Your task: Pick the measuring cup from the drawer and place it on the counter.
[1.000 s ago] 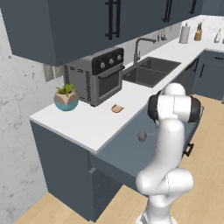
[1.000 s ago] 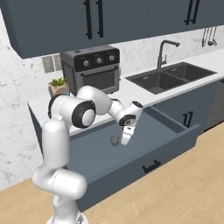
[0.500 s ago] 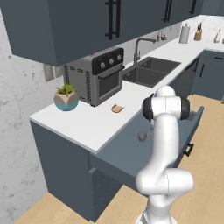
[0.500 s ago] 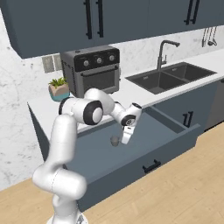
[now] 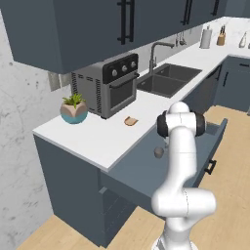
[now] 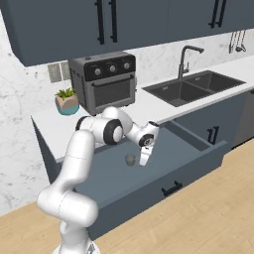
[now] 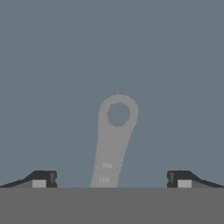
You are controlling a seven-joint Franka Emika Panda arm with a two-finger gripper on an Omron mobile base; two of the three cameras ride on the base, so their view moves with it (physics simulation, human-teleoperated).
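Still early in the job: the measuring cup (image 6: 130, 159) lies on the floor of the pulled-out drawer (image 6: 198, 163), not yet lifted, w/ nothing of it on the counter (image 5: 105, 136) so far. Grasp, lift and set-down all look left to do. Seen from the right base cam, the arm reaches forward from its shoulder and bends down into the drawer, gripper (image 6: 144, 161) pointing at the floor just beside the cup's bowl. The hand cam looks straight down on the cup's long flat handle (image 7: 113, 140), its holed end away from the fingers. Jaws stand spread wide, one fingertip (image 7: 41, 179) on either side of the handle, apart from it, pinching nothing. An oven (image 5: 105, 84), a plant pot (image 5: 73, 112) and a tan bread piece (image 5: 130, 120) sit on the counter.
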